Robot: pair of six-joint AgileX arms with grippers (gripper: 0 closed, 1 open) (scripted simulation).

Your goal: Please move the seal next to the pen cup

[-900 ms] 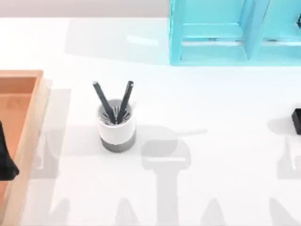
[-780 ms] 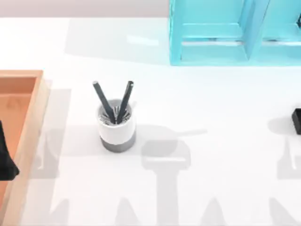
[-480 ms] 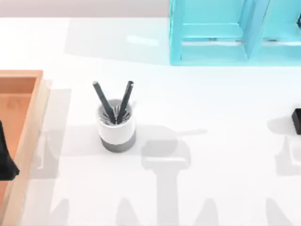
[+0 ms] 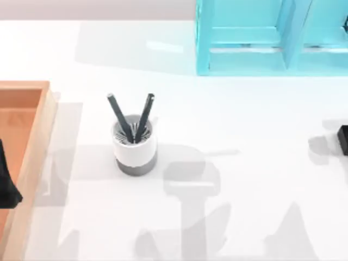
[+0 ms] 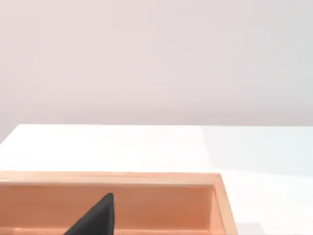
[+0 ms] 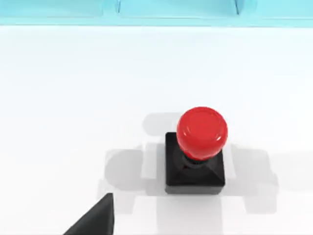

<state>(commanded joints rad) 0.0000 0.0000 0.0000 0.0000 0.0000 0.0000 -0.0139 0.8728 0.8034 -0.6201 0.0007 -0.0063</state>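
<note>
Seal upright on the white table, directly ahead of and below the right gripper; one dark fingertip shows, so its opening cannot be told, and nothing is held. In the top view the seal sits at the right edge, well apart from the pen cup. Right arm judged nearer; left gripper parked over the orange tray
</note>
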